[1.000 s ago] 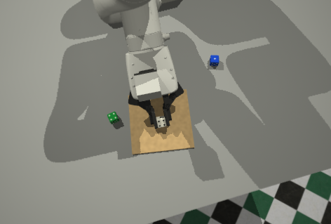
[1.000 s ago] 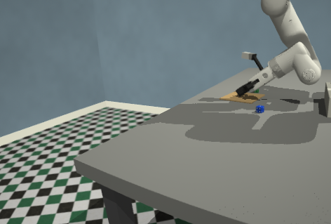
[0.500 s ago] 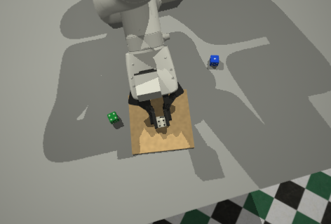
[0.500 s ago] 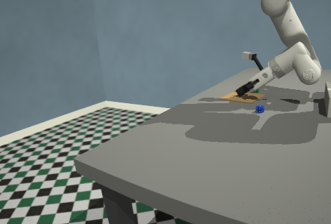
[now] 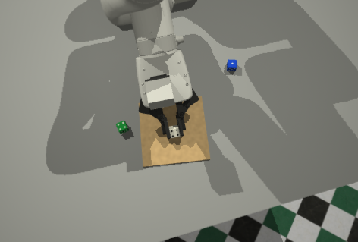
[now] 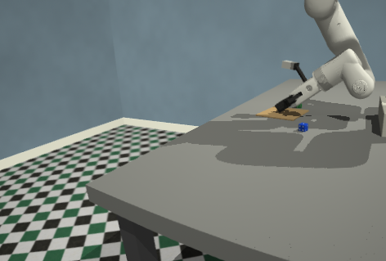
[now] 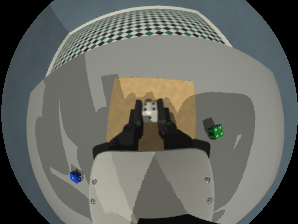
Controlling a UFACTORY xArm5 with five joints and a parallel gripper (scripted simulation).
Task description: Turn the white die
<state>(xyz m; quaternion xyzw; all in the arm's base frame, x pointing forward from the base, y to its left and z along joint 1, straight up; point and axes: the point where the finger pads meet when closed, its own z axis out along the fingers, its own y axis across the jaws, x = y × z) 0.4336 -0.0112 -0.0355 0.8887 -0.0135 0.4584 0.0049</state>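
Observation:
The white die sits between my gripper's black fingers, low over the middle of the tan mat. The gripper is shut on the die. The face I see in the top view shows four dark pips. I cannot tell whether the die touches the mat. The arm leans down at a slant from the far side.
A green die lies on the grey table left of the mat, white pips up. A blue die lies on the table beyond the mat to the right. The table edge and checkered floor are at the near right.

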